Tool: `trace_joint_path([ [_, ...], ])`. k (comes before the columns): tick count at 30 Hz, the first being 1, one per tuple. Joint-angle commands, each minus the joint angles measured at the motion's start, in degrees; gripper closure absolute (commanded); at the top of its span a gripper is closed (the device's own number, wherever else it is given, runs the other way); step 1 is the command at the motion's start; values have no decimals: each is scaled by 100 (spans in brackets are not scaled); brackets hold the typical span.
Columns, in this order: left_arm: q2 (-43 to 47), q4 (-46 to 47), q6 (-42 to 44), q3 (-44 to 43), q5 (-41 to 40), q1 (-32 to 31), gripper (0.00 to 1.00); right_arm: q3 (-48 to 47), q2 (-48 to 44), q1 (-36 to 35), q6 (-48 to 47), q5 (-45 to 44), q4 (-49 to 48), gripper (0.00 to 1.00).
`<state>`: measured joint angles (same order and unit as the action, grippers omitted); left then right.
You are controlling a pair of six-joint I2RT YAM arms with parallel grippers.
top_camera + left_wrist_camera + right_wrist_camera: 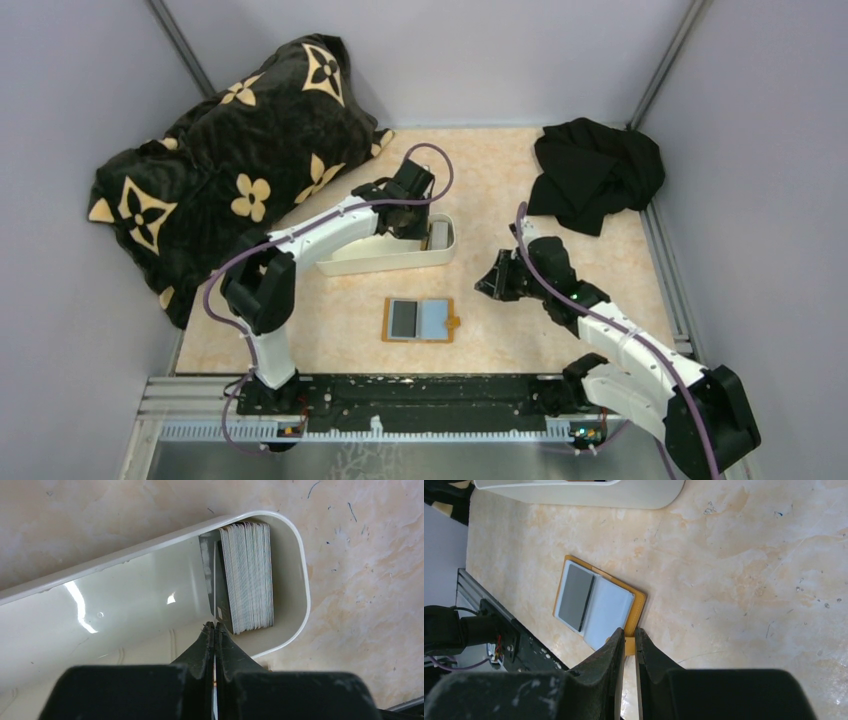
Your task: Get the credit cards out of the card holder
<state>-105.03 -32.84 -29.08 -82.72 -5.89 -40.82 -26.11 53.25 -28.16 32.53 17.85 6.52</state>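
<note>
The left claw [214,630], pinching one thin grey card [215,587] edge-on, is hovering over the card stack in the long white tray [352,265] mid-desk, while the open orange-tan wallet [420,320] near the front edge is still showing a dark card [404,318], and the right claw [629,642] is waiting nearly closed, so I'd call it partway.

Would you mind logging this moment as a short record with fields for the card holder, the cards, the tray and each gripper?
card holder: lying open and flat on the table, one dark card on its left panel
tray: white tray behind the holder, stack of cards standing on edge at its right end
left gripper: over the tray, shut on a thin card beside the stack
right gripper: nearly shut, empty, over bare table to the right of the holder
</note>
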Motion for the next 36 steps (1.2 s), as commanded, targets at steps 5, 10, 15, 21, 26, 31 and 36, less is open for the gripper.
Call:
trace_joint_path([
  [5, -383, -128, -114, -372, -153, -92, 100, 104, -233, 83, -66, 97, -172, 86],
  [10, -596, -104, -161, -464, -126, -136, 100, 182, -274, 113, -103, 84, -148, 86],
  [15, -734, -61, -190, -555, -33, -157, 100, 242, -227, 136, -121, 89, -193, 86],
  [21, -693, 22, -216, -580, 136, -179, 100, 282, -162, 153, -136, 110, -268, 86],
  [26, -584, 111, -230, -615, 276, -196, 92, 350, -111, 149, -108, 176, -391, 86],
  [31, -596, 182, -268, -678, 476, -215, 87, 367, -120, 153, -77, 219, -439, 86],
  [36, -600, 249, -292, -760, 610, -259, 87, 408, -90, 153, -75, 225, -482, 86],
])
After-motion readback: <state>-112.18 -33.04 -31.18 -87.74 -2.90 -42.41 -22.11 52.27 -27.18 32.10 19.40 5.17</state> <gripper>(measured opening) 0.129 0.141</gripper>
